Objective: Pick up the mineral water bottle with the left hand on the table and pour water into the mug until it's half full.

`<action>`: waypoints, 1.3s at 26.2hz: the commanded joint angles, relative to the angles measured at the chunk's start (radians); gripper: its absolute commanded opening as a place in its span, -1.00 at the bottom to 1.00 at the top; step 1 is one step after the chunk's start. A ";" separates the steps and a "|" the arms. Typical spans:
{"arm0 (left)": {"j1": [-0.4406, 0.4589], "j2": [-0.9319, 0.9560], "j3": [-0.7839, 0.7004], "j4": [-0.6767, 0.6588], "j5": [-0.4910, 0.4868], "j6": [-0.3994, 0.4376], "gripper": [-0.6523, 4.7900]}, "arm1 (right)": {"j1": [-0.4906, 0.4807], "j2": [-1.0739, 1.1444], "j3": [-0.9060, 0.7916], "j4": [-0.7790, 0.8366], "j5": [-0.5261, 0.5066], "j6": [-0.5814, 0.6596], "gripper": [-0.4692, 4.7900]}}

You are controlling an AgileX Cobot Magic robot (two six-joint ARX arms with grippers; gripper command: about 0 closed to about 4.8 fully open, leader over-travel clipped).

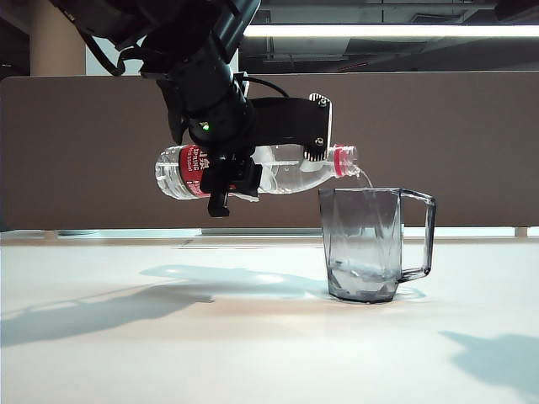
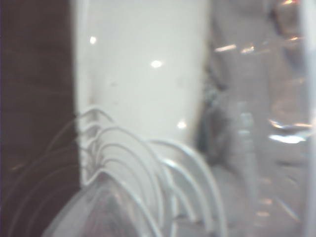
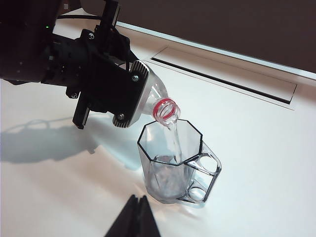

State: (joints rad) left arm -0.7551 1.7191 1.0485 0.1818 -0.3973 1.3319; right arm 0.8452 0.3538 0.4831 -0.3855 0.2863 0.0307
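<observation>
bottle: the mineral water bottle lay almost level in the air above the table, base to the left, open red-ringed mouth to the right, just over the left rim of the mug; in the left wrist view only its blurred clear ribs showed.
water: a thin stream ran from the mouth down into the mug.
mug: the mug stood upright on the table, right of centre, handle to the right, with a shallow layer of water at the bottom.
left gripper: the left gripper hung above the table left of the mug, jaws clamped around the bottle's middle.
right gripper: the right gripper was held above the near side of the table, its dark fingertips pressed together, holding nothing.
table: the white table carried the arm's shadow left of the mug.
</observation>
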 commanded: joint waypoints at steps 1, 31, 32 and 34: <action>-0.002 -0.008 0.011 0.042 -0.011 0.003 -0.13 | 0.000 -0.001 0.006 0.015 -0.001 0.003 -0.83; -0.002 -0.008 0.011 0.043 -0.029 0.004 -0.13 | 0.000 -0.001 0.006 0.015 -0.001 0.003 -0.83; -0.002 -0.008 0.011 0.043 -0.029 0.004 -0.13 | 0.000 -0.001 0.006 0.015 -0.001 0.003 -0.83; -0.002 -0.008 0.011 0.043 -0.029 0.006 -0.13 | 0.000 -0.001 0.006 0.015 -0.001 0.003 -0.83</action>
State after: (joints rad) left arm -0.7551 1.7191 1.0492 0.1825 -0.4198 1.3346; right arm 0.8452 0.3538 0.4831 -0.3855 0.2863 0.0307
